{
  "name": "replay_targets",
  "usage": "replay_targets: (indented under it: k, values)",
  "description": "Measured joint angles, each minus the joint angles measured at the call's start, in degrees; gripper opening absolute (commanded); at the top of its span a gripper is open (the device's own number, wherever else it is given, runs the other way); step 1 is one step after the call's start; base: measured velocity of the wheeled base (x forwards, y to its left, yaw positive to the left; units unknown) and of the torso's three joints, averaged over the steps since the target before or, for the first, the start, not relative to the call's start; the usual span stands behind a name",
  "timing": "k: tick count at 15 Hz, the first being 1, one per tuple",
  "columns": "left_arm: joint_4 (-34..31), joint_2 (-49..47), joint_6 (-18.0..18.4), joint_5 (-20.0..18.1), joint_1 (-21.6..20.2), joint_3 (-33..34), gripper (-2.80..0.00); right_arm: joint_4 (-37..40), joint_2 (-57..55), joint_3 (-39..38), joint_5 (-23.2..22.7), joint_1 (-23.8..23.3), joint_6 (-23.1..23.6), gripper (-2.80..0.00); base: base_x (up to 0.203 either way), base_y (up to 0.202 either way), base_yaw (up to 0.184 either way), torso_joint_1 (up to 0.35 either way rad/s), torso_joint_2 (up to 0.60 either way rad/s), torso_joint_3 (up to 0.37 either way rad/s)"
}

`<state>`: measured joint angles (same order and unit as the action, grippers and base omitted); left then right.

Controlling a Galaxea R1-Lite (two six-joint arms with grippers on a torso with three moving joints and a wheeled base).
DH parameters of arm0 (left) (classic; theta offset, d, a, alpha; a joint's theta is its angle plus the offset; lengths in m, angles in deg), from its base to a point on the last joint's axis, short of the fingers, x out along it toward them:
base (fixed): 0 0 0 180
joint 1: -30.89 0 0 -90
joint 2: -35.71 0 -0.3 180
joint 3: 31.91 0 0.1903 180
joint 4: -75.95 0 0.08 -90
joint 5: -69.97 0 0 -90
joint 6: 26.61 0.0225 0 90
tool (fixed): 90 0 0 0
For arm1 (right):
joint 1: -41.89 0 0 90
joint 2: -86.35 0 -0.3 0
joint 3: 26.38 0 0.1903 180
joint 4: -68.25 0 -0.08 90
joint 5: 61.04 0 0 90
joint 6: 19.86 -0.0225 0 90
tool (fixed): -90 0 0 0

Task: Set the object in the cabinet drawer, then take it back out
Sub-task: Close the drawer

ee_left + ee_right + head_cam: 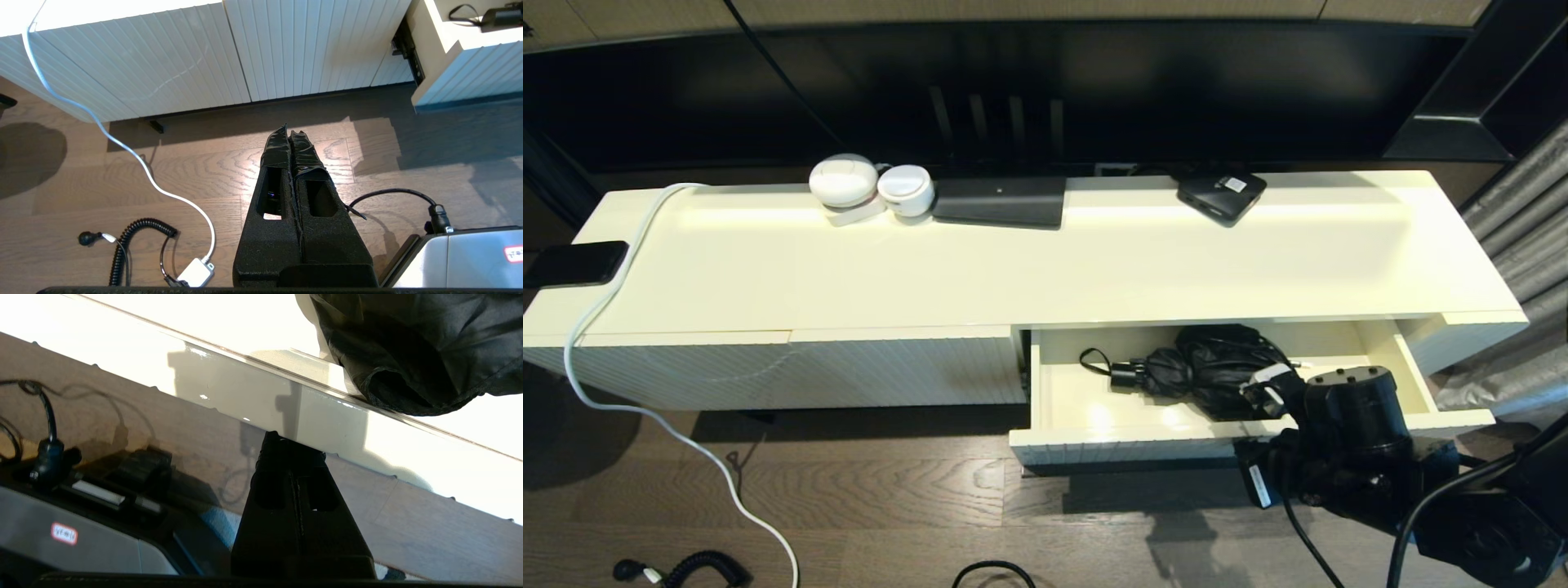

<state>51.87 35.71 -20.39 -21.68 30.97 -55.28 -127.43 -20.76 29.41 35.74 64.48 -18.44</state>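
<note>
Our folded black umbrella (1201, 371) lies in the open cabinet drawer (1094, 445), at five o'clock of the cabinet. It looks soft, light and slippery; grip the bundled middle. Right claw (291, 445), shut and empty, hovers at the drawer's front; left claw (291, 136) is shut, parked.

Dark wood plank floor (890, 498). Long, low cream cabinet (1045, 261) against dark wall. Grey curtain (1523, 237) at right; bright light on top.

black arm (1356, 441) — screws, trailing black cables
</note>
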Motion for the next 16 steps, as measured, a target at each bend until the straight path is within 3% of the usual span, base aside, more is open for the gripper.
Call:
replay_targets:
  k: [9, 16]
  values:
    - [0.0, 0.0, 0.0, 0.0, 0.0, 0.0, -2.80, -0.9, -1.3, 3.6, 0.9, -0.9, 0.0, -2.80, 0.000, 0.000, 0.000, 0.000, 0.00, 0.000]
    - [0.0, 0.0, 0.0, 0.0, 0.0, 0.0, -2.80, -6.2, -4.9, 7.0, 1.9, -1.6, 0.1, -2.80, 0.000, 0.000, 0.000, 0.000, 0.00, 0.000]
